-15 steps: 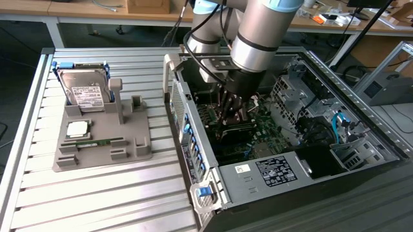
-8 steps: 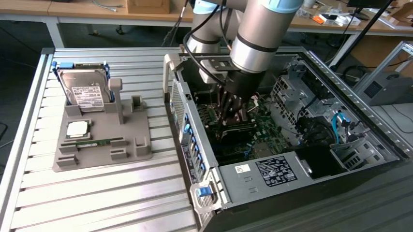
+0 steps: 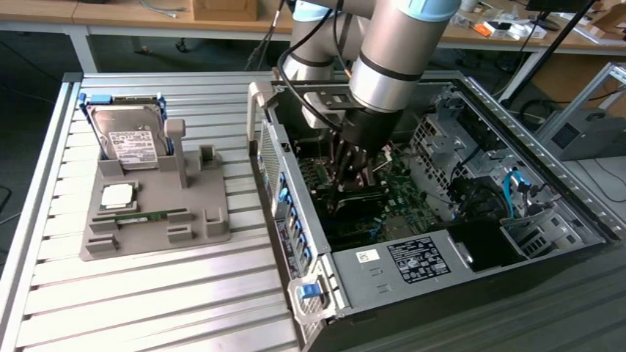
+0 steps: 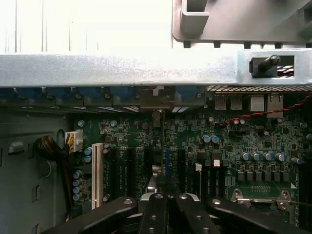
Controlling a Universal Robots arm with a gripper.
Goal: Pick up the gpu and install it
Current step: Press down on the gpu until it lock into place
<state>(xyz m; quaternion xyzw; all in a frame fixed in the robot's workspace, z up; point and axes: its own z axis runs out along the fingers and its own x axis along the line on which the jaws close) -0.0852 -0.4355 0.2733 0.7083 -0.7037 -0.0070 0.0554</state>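
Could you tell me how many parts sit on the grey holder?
3: hard drive upright at the back, square chip midway, RAM stick in front; others may be hidden.

The end effector (image 3: 350, 172) hangs inside the open computer case (image 3: 547, 183), above the motherboard (image 4: 234, 146); on the tabletop (image 3: 146, 293), the holder (image 3: 157, 220) with the hard drive (image 3: 127, 139) sits toward the exterior view's left of it.
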